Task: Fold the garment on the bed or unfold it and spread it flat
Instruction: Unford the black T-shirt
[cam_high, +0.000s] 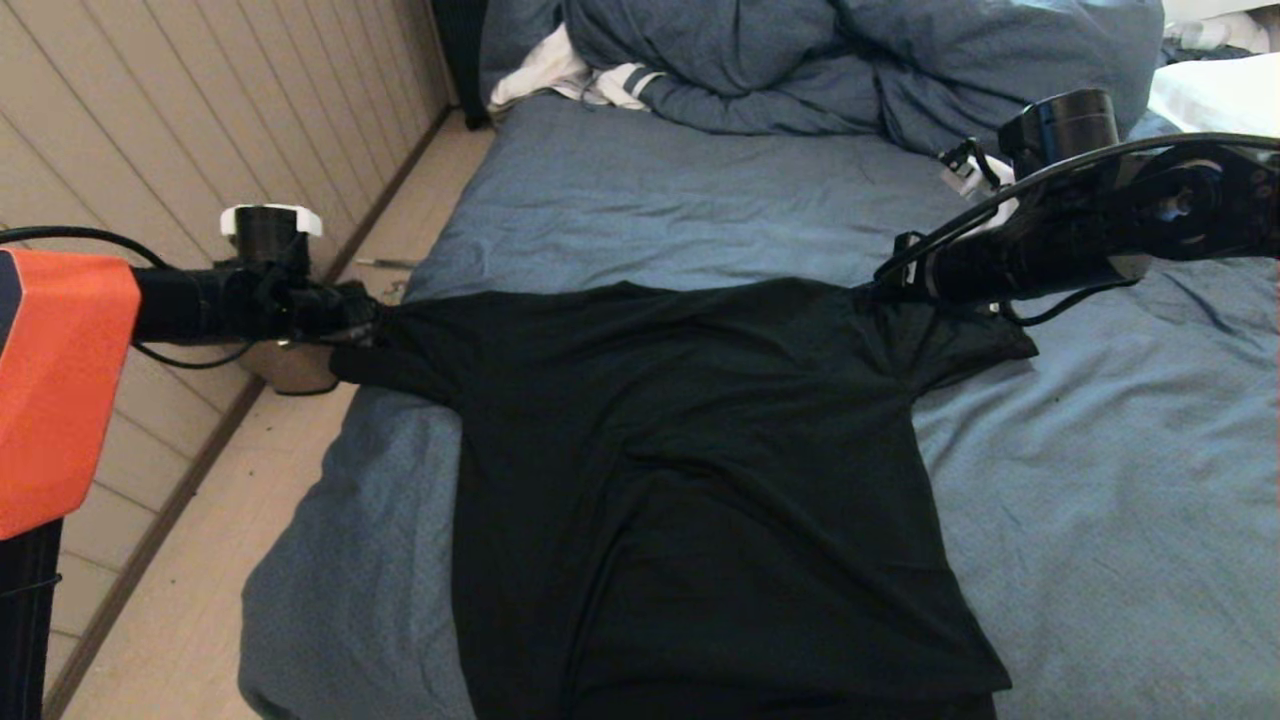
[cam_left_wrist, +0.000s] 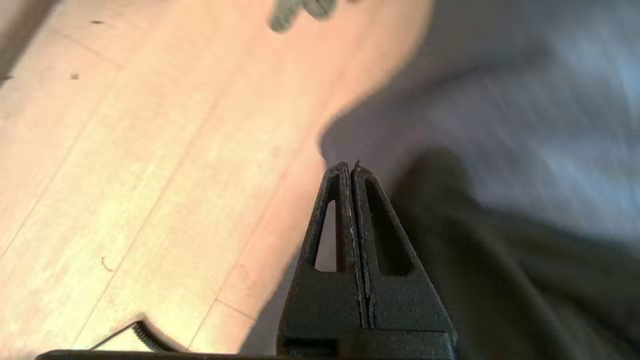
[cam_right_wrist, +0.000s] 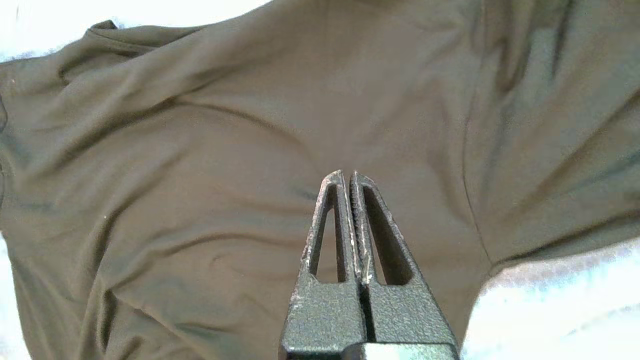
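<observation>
Garment (cam_high: 700, 450) hem cut off at head view's lower edge; left wrist view motion-blurred.

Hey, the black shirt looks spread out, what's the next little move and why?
Probably open the left gripper and pinch the sleeve beside it to fold inward: the shirt lies spread on the bed, and the right gripper is also shut, empty.

Garment (cam_high: 700, 480) spread on bed (cam_high: 1100, 500) — duvet (cam_high: 800, 70) behind, floor (cam_high: 200, 600) left.
</observation>
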